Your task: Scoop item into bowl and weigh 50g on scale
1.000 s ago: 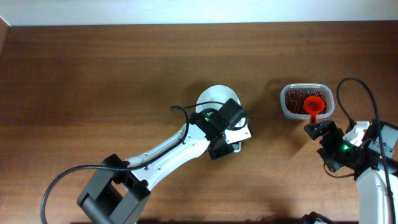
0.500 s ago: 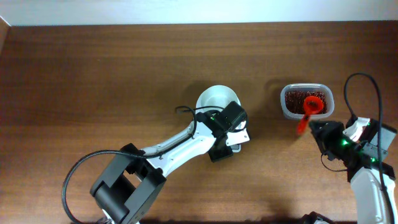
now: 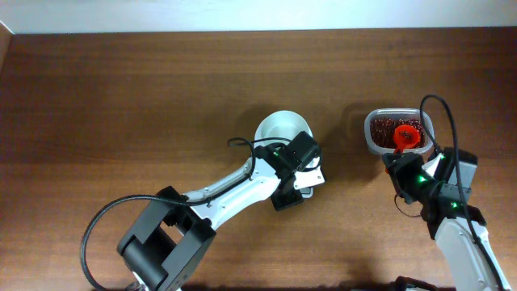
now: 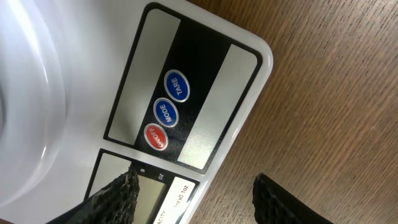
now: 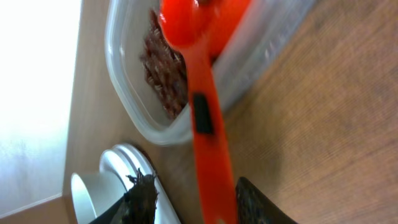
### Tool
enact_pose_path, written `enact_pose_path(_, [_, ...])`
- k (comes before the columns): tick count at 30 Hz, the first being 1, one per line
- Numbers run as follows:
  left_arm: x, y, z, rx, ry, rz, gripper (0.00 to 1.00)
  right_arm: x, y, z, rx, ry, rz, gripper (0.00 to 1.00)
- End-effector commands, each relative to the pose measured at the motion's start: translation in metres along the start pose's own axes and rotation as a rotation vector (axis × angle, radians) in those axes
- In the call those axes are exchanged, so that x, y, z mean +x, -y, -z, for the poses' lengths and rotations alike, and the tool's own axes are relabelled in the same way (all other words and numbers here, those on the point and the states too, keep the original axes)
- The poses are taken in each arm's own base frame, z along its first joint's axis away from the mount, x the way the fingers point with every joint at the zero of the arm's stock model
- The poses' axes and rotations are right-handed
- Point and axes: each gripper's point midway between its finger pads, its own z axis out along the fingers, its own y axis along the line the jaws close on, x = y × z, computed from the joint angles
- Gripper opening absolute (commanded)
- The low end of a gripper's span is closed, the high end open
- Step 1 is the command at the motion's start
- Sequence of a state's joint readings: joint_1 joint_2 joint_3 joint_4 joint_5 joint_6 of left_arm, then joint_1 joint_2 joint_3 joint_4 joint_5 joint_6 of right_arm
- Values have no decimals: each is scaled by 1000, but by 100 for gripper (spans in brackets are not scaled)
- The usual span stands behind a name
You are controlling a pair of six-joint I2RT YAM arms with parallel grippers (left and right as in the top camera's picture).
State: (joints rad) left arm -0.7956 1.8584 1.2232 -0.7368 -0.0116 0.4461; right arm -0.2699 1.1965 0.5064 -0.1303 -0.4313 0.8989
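Note:
The white bowl (image 3: 279, 129) sits on the white scale (image 3: 313, 175). In the left wrist view the scale (image 4: 239, 74) shows its blue and red buttons beside the bowl (image 4: 25, 93). My left gripper (image 4: 196, 199) hangs open over the scale's display corner, holding nothing. It sits at the scale's near edge (image 3: 287, 194). Reddish-brown beans (image 5: 165, 68) fill the clear tub (image 5: 124, 106). A red scoop (image 5: 202, 112) has its head in the tub (image 3: 406, 136). My right gripper (image 5: 196, 202) is closing on its handle, which lies against the right finger.
The tub (image 3: 373, 144) stands on the brown wooden table (image 3: 121, 97), right of the scale. Both arms reach in from the near edge, with cables looping beside them. The table's far edge meets a pale wall (image 3: 242, 12).
My right arm has swung left and closer to the tub, and its jaws have closed in on the scoop's handle. The scoop's head stays in the tub. The left arm shifted only slightly.

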Motion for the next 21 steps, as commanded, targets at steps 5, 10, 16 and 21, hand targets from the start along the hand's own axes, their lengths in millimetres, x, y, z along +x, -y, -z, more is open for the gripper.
enact_pose_path(5, [-1, 4, -3, 17, 0, -16, 62, 2, 22, -20, 87, -1, -48, 23])
enact_pose_path(10, [-1, 4, -3, 19, -2, -16, 62, 3, 23, -20, 91, -6, -49, 4])
enact_pose_path(16, [-1, 4, -3, 18, -1, -16, 62, 6, 10, 0, 112, -35, -2, 4])
enact_pose_path(21, [-1, 4, -3, 18, -1, -16, 62, 4, -6, 19, 162, -94, 137, 4])
